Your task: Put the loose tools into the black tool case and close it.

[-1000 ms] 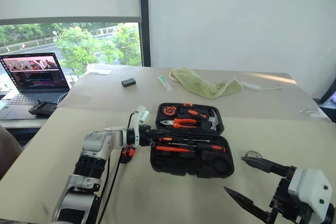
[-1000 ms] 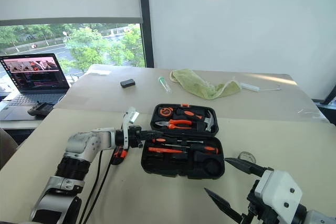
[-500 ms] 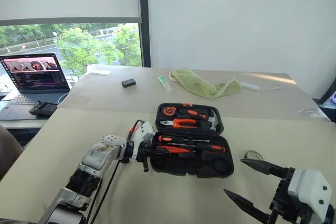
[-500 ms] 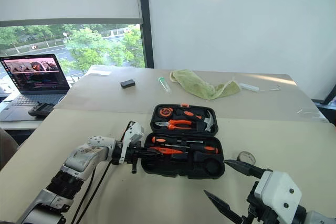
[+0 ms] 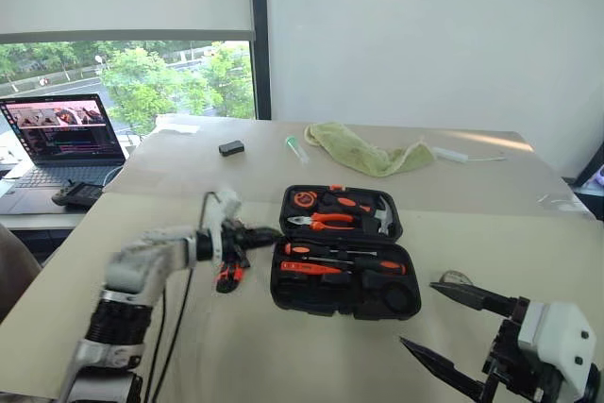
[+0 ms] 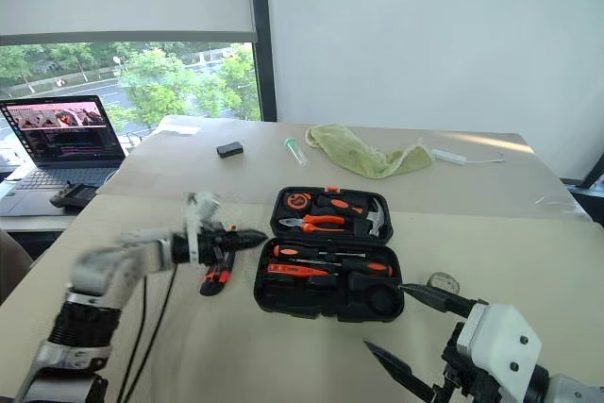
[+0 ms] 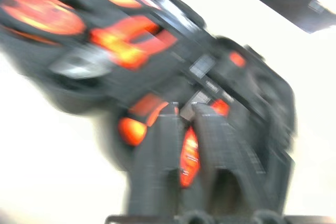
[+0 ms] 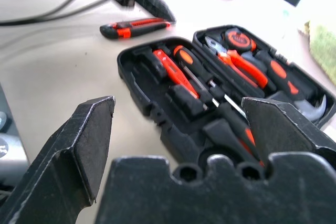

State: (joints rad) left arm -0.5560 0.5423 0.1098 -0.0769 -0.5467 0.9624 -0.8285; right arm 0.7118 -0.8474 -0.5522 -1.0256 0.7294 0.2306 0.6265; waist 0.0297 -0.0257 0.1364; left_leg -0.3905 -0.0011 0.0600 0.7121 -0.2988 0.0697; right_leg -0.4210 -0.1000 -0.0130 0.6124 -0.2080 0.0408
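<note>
1. Black moulded plastic tool case [image 5: 344, 252] lies open on your beige worktop [image 5: 283, 346] in the left eye view, two black-and-orange screwdrivers [image 5: 326, 261] seated inside; the orange-black utility knife [image 5: 226, 277] lies just beside it, under your left claw [image 5: 267, 232].
2. Left wrist view: that claw is nearly closed.
3. Right wrist view: your right claw [image 8: 178, 124] is spread wide, released.
</note>
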